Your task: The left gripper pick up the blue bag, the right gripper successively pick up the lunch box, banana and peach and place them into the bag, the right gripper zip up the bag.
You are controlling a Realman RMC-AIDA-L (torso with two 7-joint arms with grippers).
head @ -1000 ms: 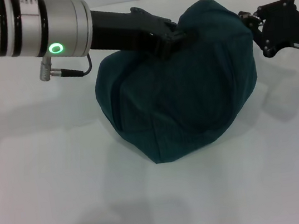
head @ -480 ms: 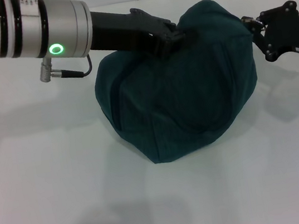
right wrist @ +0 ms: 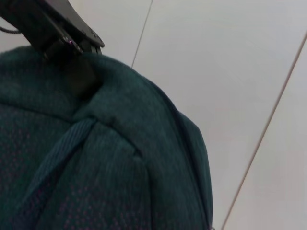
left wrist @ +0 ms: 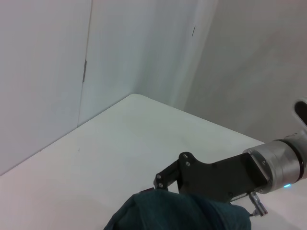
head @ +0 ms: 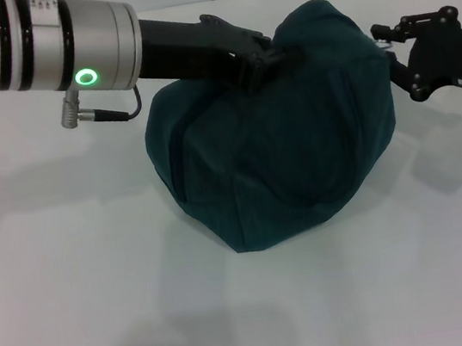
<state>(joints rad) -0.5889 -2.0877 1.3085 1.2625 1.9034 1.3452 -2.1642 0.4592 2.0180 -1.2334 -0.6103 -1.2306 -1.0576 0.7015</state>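
Observation:
The blue bag (head: 278, 140) sits bulging on the white table, and its dark teal fabric also fills the right wrist view (right wrist: 96, 167). My left gripper (head: 264, 55) is shut on the bag's top fold, also visible in the right wrist view (right wrist: 72, 40). My right gripper (head: 381, 42) is at the bag's upper right edge, touching or very close to the fabric. The left wrist view shows that gripper (left wrist: 158, 184) just beyond the bag's top (left wrist: 177, 213). The lunch box, banana and peach are out of view.
The white table (head: 100, 288) stretches in front of and to the left of the bag. My left arm's silver-white forearm with a green light (head: 88, 74) crosses the upper left. White walls stand behind the table's far edge (left wrist: 134, 96).
My right gripper drew slightly to the right, then sank a little beside the bag's upper right edge. The bag and my left gripper have not moved.

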